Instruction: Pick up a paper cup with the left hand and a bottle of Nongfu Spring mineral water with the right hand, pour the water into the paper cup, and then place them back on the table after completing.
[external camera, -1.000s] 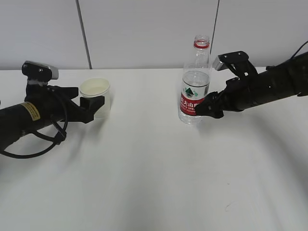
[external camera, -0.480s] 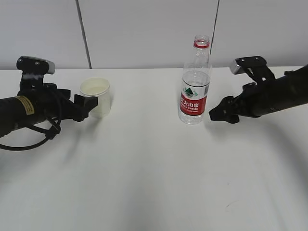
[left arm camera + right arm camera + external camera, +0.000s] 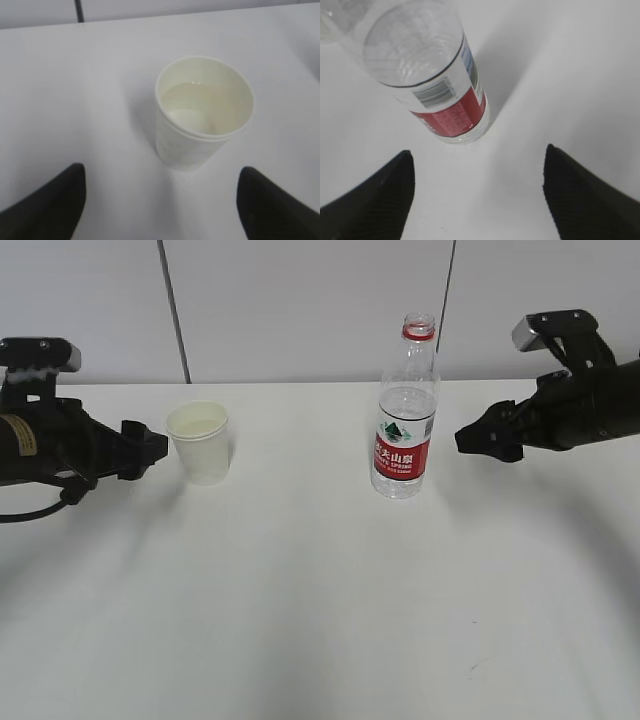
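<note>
- The small cream paper cup point(image 3: 199, 442) stands upright on the large plain white tabletop point(image 3: 320, 600), left of centre, with clear colourless water point(image 3: 192, 102) inside
- The clear plastic bottle with a red label and red neck ring point(image 3: 405, 410) stands uncapped right of centre, well apart from the cup
- The black left hand with a yellow label point(image 3: 135, 448) sits just left of the cup, released and not touching it
- The black right hand point(image 3: 482, 439) is near the bottle's right, spread and empty
- Pale grey wall panels point(image 3: 300, 310) with dark seams rise behind the table
- The left wrist view shows the water level; the right wrist view shows the label's barcode point(image 3: 434, 95)
</note>
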Action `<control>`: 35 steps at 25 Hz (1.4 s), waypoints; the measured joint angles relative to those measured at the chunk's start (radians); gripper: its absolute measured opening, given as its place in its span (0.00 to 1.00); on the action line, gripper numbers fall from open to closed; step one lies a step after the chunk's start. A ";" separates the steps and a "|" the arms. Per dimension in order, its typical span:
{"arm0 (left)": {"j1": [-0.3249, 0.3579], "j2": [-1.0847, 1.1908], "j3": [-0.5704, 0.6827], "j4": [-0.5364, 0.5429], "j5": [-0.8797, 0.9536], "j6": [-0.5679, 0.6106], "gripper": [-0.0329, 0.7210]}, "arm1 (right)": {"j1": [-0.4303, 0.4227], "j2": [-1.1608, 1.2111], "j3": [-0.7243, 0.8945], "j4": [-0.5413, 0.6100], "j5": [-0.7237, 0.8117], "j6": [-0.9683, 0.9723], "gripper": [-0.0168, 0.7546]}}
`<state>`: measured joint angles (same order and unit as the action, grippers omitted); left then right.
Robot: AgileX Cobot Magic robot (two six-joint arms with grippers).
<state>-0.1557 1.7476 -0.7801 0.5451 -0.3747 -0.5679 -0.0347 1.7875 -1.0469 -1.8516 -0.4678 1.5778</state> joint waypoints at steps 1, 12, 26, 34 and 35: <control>0.000 -0.016 0.000 0.000 0.033 -0.017 0.79 | 0.000 -0.013 0.000 0.000 0.001 0.000 0.79; 0.000 -0.158 -0.027 -0.200 0.625 -0.048 0.73 | 0.000 -0.132 0.002 0.000 0.078 0.000 0.79; -0.029 -0.174 -0.258 -0.591 1.297 0.322 0.64 | 0.000 -0.165 0.002 0.000 0.153 0.002 0.79; -0.029 -0.193 -0.320 -0.504 1.535 0.333 0.63 | 0.000 -0.165 0.002 0.000 0.202 0.074 0.79; -0.029 -0.203 -0.320 -0.492 1.559 0.334 0.62 | 0.000 -0.165 0.002 0.000 0.202 0.074 0.79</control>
<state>-0.1850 1.5446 -1.1000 0.0535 1.1848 -0.2339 -0.0347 1.6224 -1.0453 -1.8516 -0.2659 1.6522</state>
